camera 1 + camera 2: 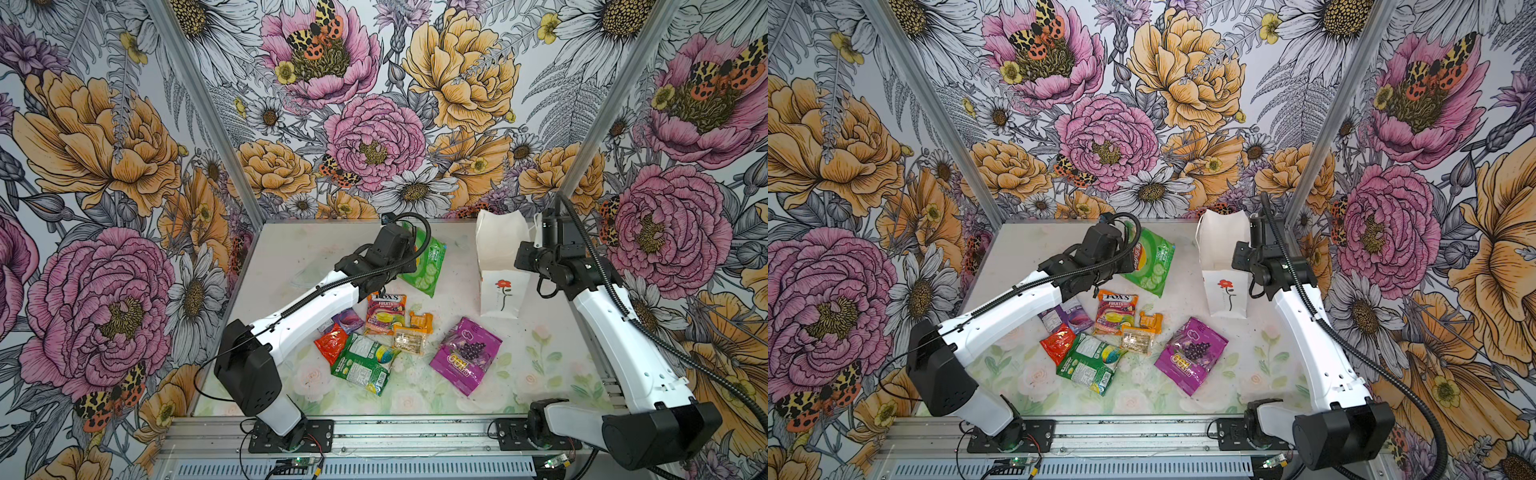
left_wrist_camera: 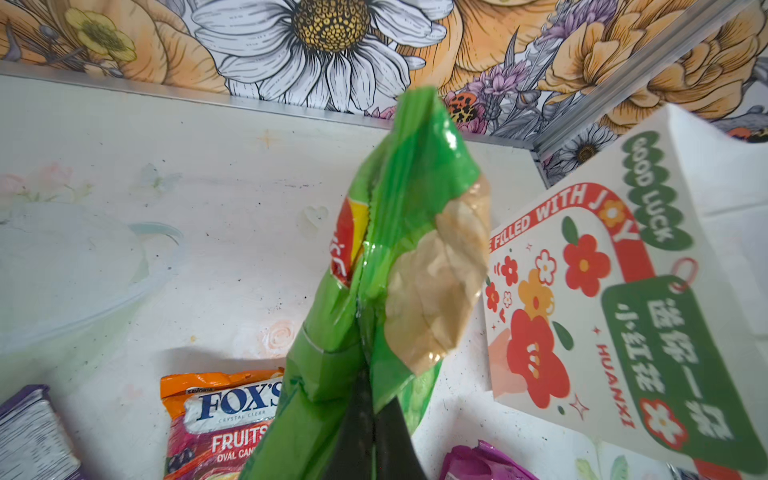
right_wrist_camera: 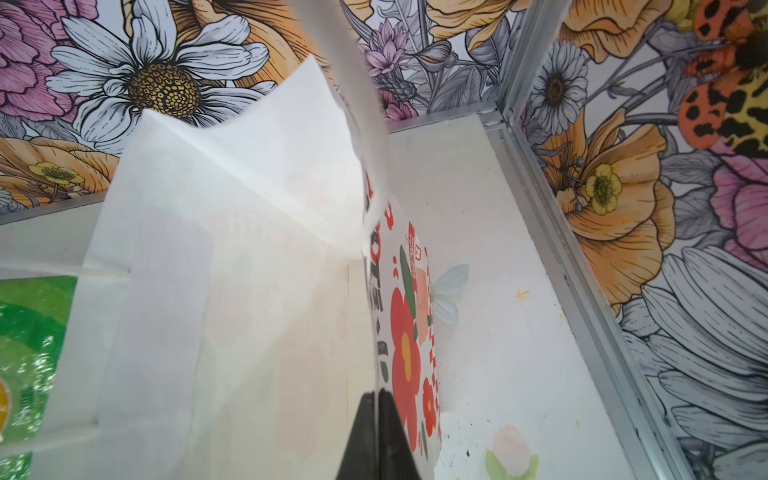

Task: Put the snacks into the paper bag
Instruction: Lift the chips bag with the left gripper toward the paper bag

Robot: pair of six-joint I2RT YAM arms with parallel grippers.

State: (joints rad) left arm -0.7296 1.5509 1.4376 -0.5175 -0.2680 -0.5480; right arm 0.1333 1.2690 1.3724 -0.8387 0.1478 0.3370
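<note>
The left pincer [image 2: 368,395] is clamped on one end of the green chips bag [image 2: 399,199], near the far edge of the desk [image 1: 286,249]. The right pincer [image 3: 378,399] pinches the wall of the paper bag [image 1: 498,249], which stands by the far right corner. I think the packet should be carried above the rim, narrow end first, and released only when it is well inside. The other snacks [image 1: 384,311] wait mid-desk.

A robot lab's test cell. Flower-printed panels [image 1: 104,166] on aluminium posts [image 1: 203,104] wall in a small bench [image 1: 540,374]; two arms [image 1: 316,299] are bolted to its front rail [image 1: 415,436].
</note>
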